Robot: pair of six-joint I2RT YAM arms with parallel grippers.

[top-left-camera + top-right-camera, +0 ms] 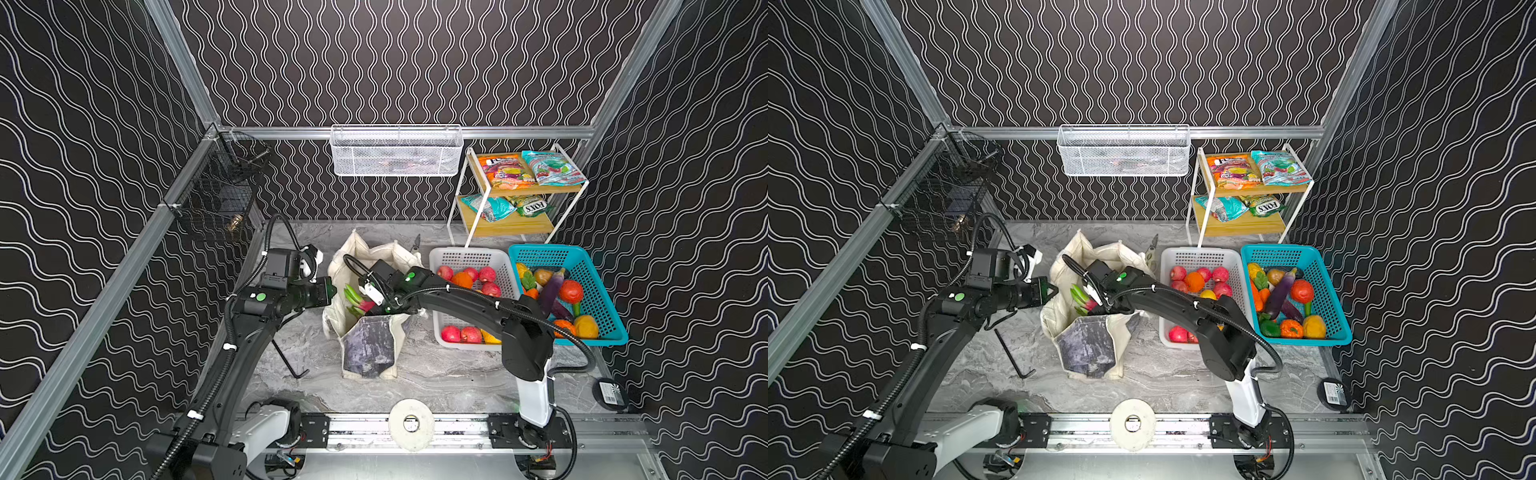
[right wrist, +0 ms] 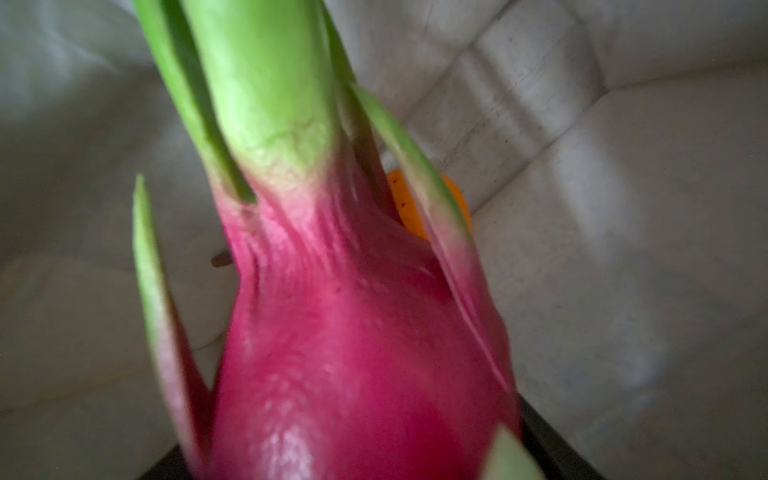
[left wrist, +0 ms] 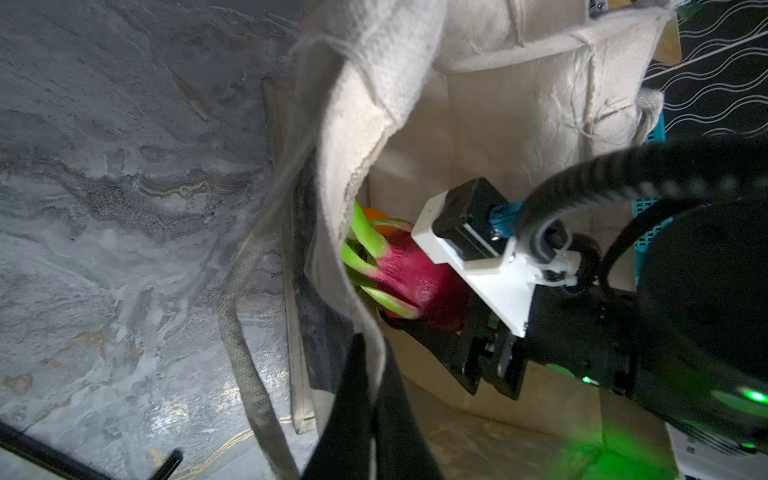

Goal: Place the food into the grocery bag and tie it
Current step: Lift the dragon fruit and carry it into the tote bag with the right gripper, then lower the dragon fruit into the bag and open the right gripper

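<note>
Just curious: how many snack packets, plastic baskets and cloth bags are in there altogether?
Snack packets: 4, all on the shelf
Plastic baskets: 2, one white, one teal
Cloth bag: 1
Total: 7

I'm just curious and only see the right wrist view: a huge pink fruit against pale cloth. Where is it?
Observer: The right tool grips the dragon fruit in the open mouth of the grocery bag, which stands on the table.
Operator: What keeps it open?
Observer: The left tool is shut on the bag's rim.
Operator: More food outside?
Observer: Yes, red apples in the white basket, an eggplant in the teal basket.
</note>
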